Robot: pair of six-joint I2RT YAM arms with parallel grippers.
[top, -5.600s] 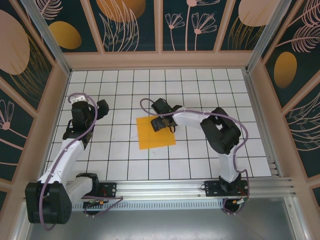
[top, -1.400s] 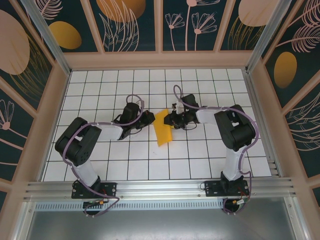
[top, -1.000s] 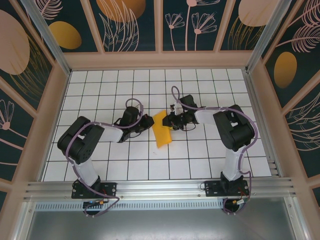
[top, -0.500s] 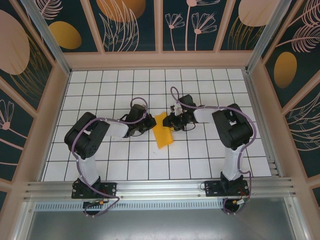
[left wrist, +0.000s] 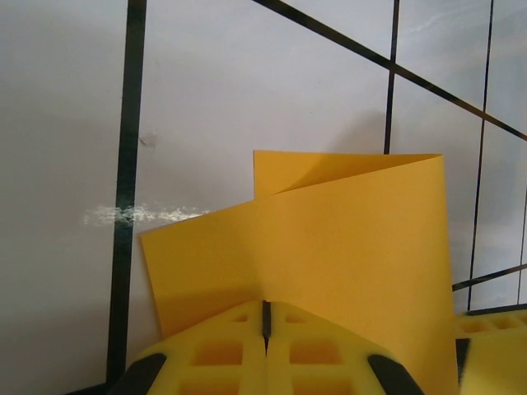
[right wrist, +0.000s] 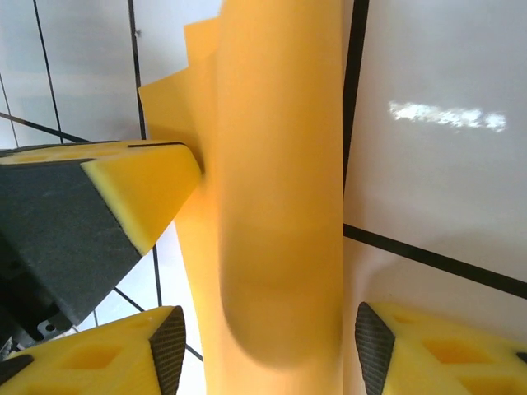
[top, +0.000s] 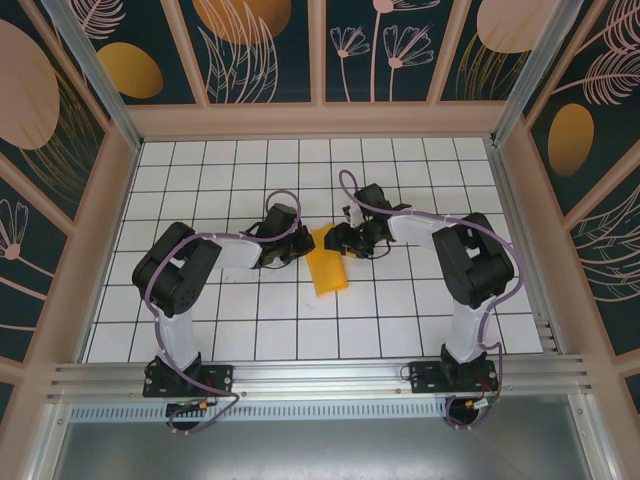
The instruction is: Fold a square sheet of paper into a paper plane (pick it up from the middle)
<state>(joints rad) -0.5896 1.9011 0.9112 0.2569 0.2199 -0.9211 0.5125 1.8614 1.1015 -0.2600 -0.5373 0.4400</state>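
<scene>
From above, the left gripper (top: pixel 298 246) and the right gripper (top: pixel 340 240) face each other low over the gridded table (top: pixel 400 320). The orange-yellow sheet of paper (top: pixel 326 268) lies between them, folded over into a narrow strip. Its far end sits at the two sets of fingertips, and the rest runs back toward the arm bases. The left gripper's tips are at the strip's left edge and the right gripper's at its right edge.

In the left wrist view, the left gripper (left wrist: pixel 265 317) is closed, its two yellow pads pressed together with only a thin seam between them. The sheet of paper (left wrist: pixel 346 239) lies straight ahead of the tips and runs in under them. Its upper layer is folded over the lower one, and the lower layer shows only past the far edge. Whether the tips press on the paper I cannot tell.

In the right wrist view, the right gripper (right wrist: pixel 268 346) stands open, one finger on each side of the sheet of paper (right wrist: pixel 280 164). The paper bulges up as a rounded fold between them, just clear of both pads. Ahead and to the left, one finger of the left gripper (right wrist: pixel 140 189) meets the paper's edge.
</scene>
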